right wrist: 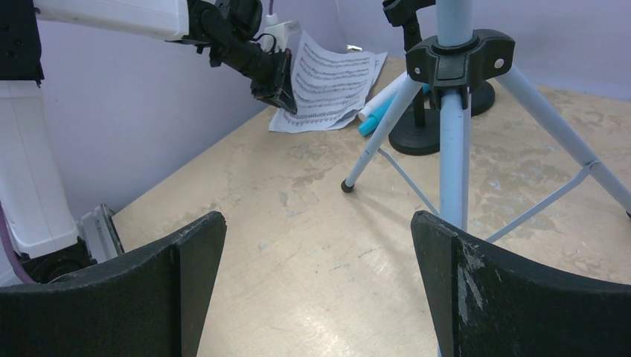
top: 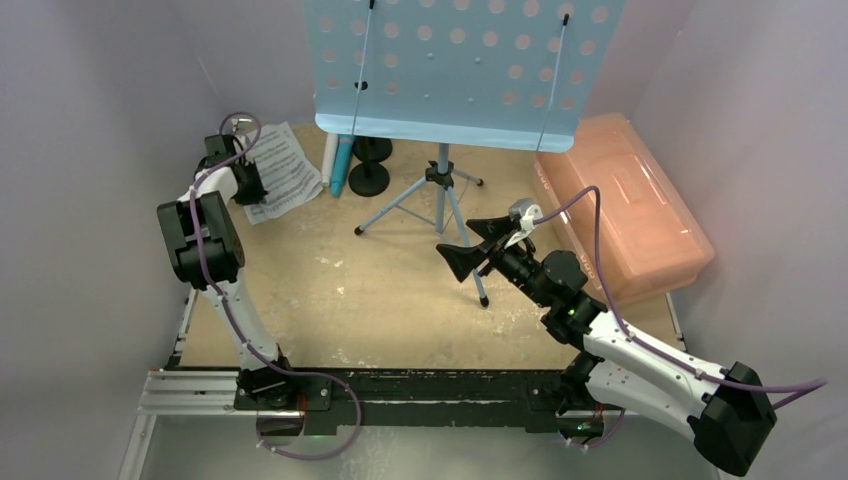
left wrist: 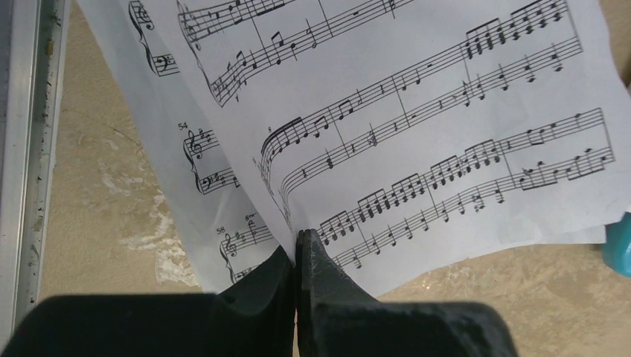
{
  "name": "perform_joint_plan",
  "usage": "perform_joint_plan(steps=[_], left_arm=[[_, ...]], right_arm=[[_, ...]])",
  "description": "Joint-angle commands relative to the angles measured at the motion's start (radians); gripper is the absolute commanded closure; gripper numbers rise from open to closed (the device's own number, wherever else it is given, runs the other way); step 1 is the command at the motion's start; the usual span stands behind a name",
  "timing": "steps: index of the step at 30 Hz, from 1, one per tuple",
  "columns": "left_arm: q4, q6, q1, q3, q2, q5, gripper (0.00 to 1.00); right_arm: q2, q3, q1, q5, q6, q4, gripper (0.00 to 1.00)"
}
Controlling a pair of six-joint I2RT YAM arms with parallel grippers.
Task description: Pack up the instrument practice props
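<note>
Noting left end effector (left wrist: 298, 239) clamped shut, apparently pinching the sheet-music pages (left wrist: 417, 126) at overhead upper left; my right end effector (right wrist: 316, 223) gapes open, music rack (right wrist: 452, 149) leg dead ahead.

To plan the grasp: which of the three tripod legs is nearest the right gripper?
The leg running toward the arm bases; it stands before the open right gripper.

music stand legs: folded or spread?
Spread. The music stand stands upright, with its three legs splayed out from the hub and their feet planted apart on the table.
</note>
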Motion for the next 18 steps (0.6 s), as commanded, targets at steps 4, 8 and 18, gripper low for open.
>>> perform_joint_plan(steps=[4,8,18], left_arm=[[-0.02,0.071,-0.02,0.045,0.017,-0.105,1.0],[-0.009,0.092,-0.023,0.05,0.014,-0.144,1.0],[-0.008,0.177,-0.088,0.095,0.022,-0.229,1.0]], right_arm=[[-0.021,-0.003,0.005,0.018,0.001,0.035,0.02],[-0.016,-0.001,0.006,0.015,0.002,0.032,0.02],[0.011,0.002,0.006,0.019,0.0,0.038,0.02]])
